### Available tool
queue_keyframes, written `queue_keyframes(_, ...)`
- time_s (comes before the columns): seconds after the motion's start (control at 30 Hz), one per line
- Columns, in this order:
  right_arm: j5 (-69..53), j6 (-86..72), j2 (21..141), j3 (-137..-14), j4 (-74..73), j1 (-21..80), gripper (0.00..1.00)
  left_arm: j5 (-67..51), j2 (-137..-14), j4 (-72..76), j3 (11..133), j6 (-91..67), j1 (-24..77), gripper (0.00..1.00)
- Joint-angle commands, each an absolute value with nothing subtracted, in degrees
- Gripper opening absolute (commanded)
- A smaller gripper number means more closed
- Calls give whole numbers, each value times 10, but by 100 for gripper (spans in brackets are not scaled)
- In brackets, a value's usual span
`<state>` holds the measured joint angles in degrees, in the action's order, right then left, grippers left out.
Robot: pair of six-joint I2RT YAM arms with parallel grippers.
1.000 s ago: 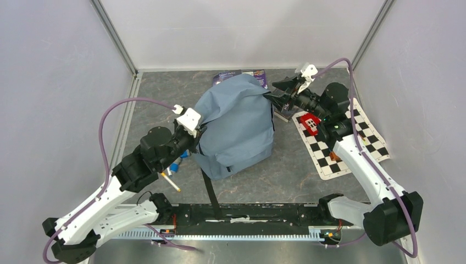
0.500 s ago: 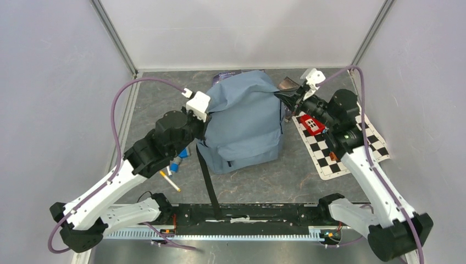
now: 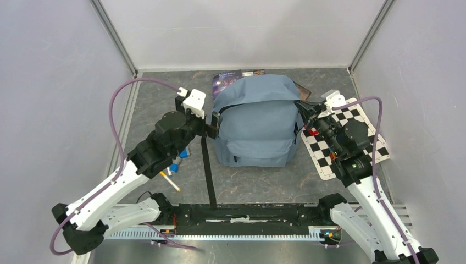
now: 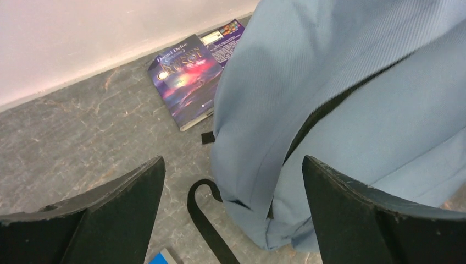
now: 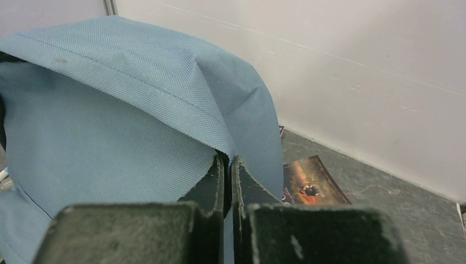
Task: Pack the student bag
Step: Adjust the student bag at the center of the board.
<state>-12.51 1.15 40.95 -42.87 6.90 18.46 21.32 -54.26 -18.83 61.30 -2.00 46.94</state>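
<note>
Sitting near the middle of the table (image 3: 258,184), the student bag (image 3: 257,124) is standing with its front pocket facing the arm bases, grey-blue fabric puffed out, black zipper line running across the upper part. The right gripper (image 5: 230,159) is reaching in at the bag's upper right corner, fingers pressed together and pinching a fold of the grey-blue fabric right at the tips; the fabric is draping over them in the right wrist view. The left gripper (image 4: 233,158) is hovering just beside the bag's left side, jaws spread wide, nothing between them but the bag's side seam ahead; whether either finger is touching the fabric is not clear. A black strap (image 3: 207,170) is trailing from the bag's left side down toward the near rail, lying flat on the table. A book (image 4: 184,77) with a dark purple cover is lying flat behind the bag by the back wall, partly hidden by it. A book with an orange-brown cover picture is lying on the table behind the bag's right corner. A checkered mat (image 3: 357,137) is lying to the right of the bag under the right arm, with a red block (image 3: 312,132) peeking out on it near the gripper. Left of the bag, under the left arm, a blue item (image 3: 176,165) and a pencil (image 3: 170,182) are lying on the table, apart from the bag.
</note>
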Motion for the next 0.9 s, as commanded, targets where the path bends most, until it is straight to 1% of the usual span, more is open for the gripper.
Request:
queue_keyframes(0.0,-92,-16,406,-410,77,185,0,200,-482,-154,568,-56,465,100)
queue_keyframes(0.23,-97,-35,406,-404,78,184,0,160,-476,-150,539,-102,456,100)
queue_keyframes(0.43,-95,-35,408,-410,71,185,0,136,-534,-121,551,-119,449,98)
queue_keyframes(0.47,-96,-34,409,-412,68,185,0,135,-545,-117,554,-117,448,90)
queue_keyframes(0.5,-95,-32,411,-416,63,185,0,136,-551,-112,555,-114,447,78)
queue_keyframes(0.53,-96,-29,414,-420,55,184,0,143,-554,-103,555,-111,447,59)
queue_keyframes(0.57,-96,-24,417,-424,50,185,0,155,-554,-95,553,-108,446,47)
queue_keyframes(0.6,-95,-20,420,-427,44,185,2,180,-553,-86,551,-104,446,36)
queue_keyframes(0.63,-93,-14,423,-429,40,184,9,206,-553,-82,552,-97,446,29)
queue_keyframes(0.67,-90,-11,427,-432,32,184,19,236,-554,-82,555,-90,444,25)
queue_keyframes(0.7,-84,-8,430,-436,24,184,31,253,-554,-86,560,-80,439,18)
queue_keyframes(0.8,-61,-19,433,-450,-16,185,63,258,-560,-105,574,-62,415,6)
queue_keyframes(0.83,-54,-27,432,-455,-32,184,72,258,-561,-111,577,-59,407,4)
queue_keyframes(0.87,-51,-38,431,-457,-45,184,78,258,-562,-118,579,-57,398,2)
